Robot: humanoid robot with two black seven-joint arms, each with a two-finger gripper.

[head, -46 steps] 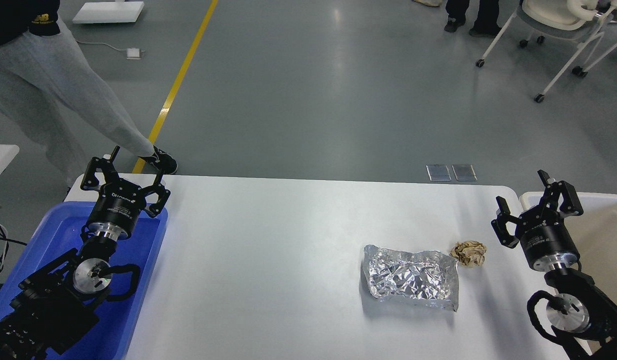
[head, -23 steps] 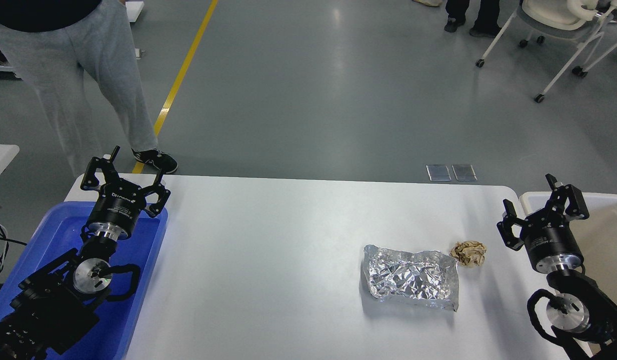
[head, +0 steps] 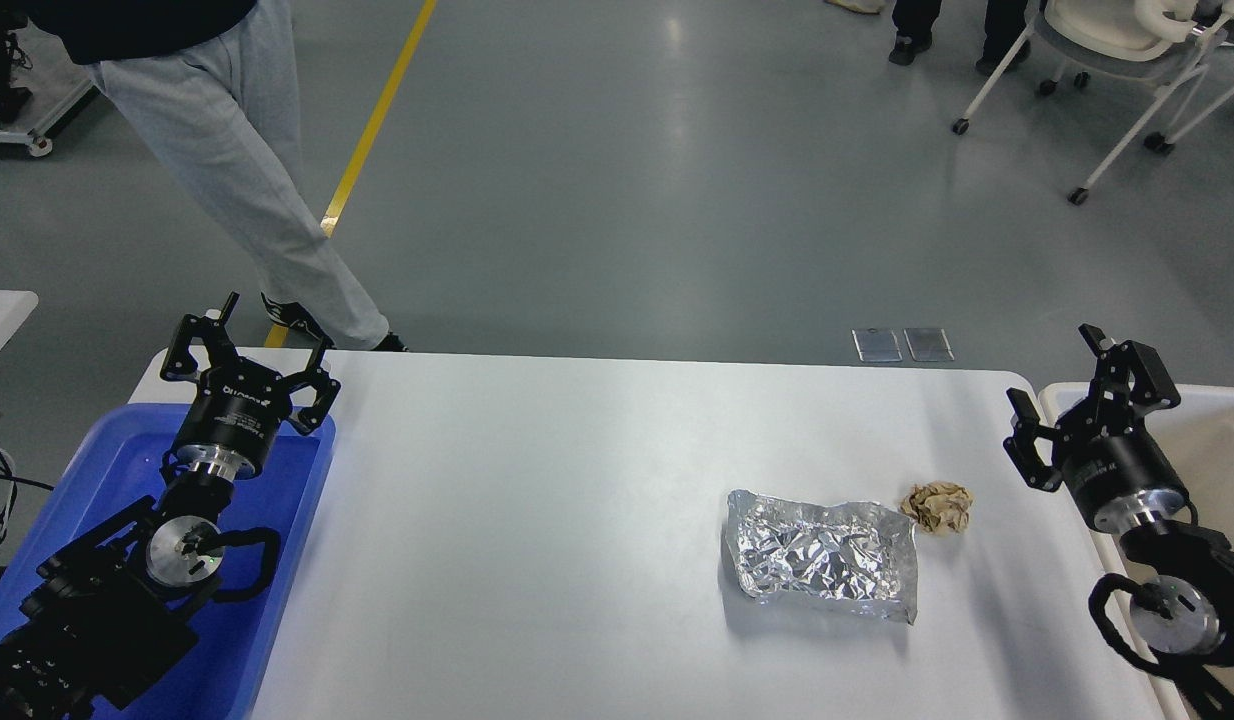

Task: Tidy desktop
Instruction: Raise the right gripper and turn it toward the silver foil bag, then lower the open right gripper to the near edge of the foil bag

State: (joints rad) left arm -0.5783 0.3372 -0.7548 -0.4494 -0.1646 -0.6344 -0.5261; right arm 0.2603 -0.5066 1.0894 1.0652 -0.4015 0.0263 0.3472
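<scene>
The white desktop point(head: 557, 500) fills the middle of the head view. A crumpled silver foil bag point(head: 825, 556) lies flat on its right half. A small crumpled brown paper ball point(head: 938, 506) sits just right of the bag's far corner. My right gripper point(head: 1057, 392) is open and empty, raised over the desktop's right edge, to the right of the paper ball. My left gripper point(head: 273, 322) is open and empty, raised over the far end of the blue tray point(head: 287, 560) at the left.
A beige-white bin point(head: 1202, 440) stands off the desktop's right edge, under my right arm. A person in grey trousers point(head: 247, 180) walks just beyond the desktop's far left corner. Wheeled chairs point(head: 1107, 60) stand far right on the floor.
My right gripper has risen slightly, staying open. The person behind the table has stepped to the right. My left arm has not moved.
</scene>
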